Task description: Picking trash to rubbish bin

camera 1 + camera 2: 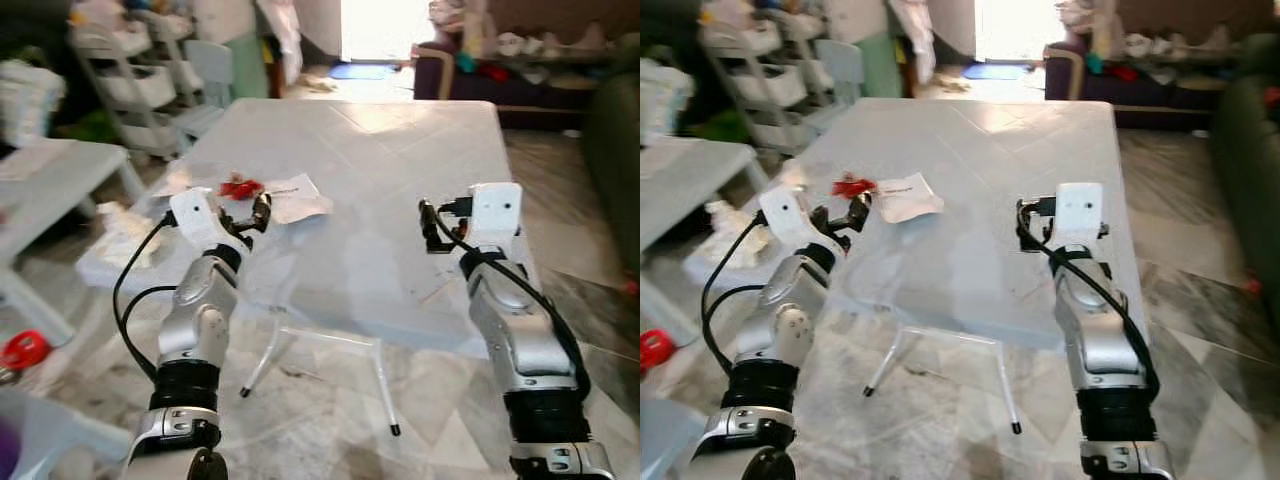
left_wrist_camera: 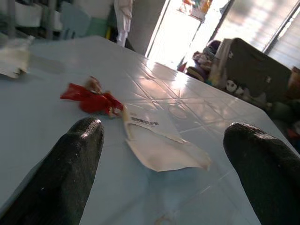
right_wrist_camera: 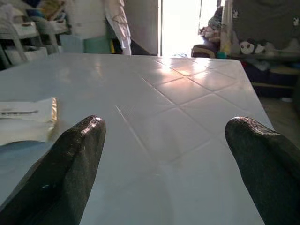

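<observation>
Left wrist view shows the left gripper (image 2: 161, 154) spread open just short of the white wrapper (image 2: 159, 145) on the table (image 1: 400, 150), red scrap (image 2: 91, 99) beyond, likely lining up a pick, while the right gripper (image 3: 164, 161) waits open beside it.

Both arms raised forward, left hand (image 2: 164, 173) and right hand (image 3: 166, 168) apparently spread wide.

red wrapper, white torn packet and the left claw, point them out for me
red wrapper (image 2: 91, 100), left wrist view, middle of the crumpled foil
white torn packet (image 2: 157, 148), left wrist view, its flat white face
left claw (image 1: 247, 214), left eye view, between its fingertips
</observation>
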Robot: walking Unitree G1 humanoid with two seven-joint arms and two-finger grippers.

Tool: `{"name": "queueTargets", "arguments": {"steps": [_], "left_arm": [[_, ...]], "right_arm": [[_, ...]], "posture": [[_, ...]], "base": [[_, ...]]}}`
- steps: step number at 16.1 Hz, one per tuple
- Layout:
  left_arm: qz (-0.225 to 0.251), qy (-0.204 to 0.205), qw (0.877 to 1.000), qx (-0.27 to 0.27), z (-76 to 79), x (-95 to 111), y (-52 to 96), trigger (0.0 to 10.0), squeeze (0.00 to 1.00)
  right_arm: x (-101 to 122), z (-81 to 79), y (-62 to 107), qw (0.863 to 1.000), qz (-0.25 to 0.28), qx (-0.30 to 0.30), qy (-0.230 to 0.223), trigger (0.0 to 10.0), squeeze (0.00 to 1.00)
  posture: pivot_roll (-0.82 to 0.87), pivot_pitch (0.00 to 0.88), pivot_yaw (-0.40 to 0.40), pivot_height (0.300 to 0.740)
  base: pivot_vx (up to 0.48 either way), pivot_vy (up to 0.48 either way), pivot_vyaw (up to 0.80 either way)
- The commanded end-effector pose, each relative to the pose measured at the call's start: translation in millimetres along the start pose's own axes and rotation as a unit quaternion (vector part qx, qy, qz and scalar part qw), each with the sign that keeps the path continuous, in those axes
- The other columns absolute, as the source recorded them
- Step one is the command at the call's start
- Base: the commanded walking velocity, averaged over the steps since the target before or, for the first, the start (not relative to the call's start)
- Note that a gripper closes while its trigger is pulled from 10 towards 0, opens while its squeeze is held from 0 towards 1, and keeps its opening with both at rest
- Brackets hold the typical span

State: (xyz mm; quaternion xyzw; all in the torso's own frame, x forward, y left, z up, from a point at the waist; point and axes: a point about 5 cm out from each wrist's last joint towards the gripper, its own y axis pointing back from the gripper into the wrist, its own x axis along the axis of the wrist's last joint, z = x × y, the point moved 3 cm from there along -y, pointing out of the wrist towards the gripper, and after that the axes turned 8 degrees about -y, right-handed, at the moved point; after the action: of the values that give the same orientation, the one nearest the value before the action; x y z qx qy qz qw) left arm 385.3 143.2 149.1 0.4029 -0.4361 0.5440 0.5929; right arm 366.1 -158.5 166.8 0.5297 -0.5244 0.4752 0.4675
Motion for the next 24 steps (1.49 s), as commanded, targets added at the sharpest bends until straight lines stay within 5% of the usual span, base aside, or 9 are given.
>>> {"name": "queueTargets", "arguments": {"steps": [1,13,18,24], "left_arm": [[0.002,-0.005,1.000,0.016,-6.9,3,-0.9,10.0,0.00],[-0.009,-0.007,1.000,0.024,-7.1,-1,-0.8,10.0,0.00],[0.021,-0.083,0.996,0.038,-10.3,1,10.3,10.0,0.00],[0.024,-0.088,0.995,0.035,-4.7,1,11.5,10.0,0.00]], "right_arm": [[7,-4.8,-1.1,1.000,0.011,0.008,0.002,10.0,0.00],[7,-4.8,-1.7,1.000,0.012,0.008,0.000,10.0,0.00],[6,-14.2,2.7,0.999,0.012,0.047,0.013,10.0,0.00],[6,-27.5,4.5,0.996,0.019,0.077,0.031,10.0,0.00]], "posture": [[-0.06,0.000,0.059,0.740],[-0.06,0.000,0.059,0.740],[-0.06,0.000,0.060,0.740],[-0.05,0.000,0.061,0.740]], "base": [[0.000,0.000,0.00],[0.000,0.058,0.00],[0.000,0.000,0.00],[0.000,0.000,0.78]]}}
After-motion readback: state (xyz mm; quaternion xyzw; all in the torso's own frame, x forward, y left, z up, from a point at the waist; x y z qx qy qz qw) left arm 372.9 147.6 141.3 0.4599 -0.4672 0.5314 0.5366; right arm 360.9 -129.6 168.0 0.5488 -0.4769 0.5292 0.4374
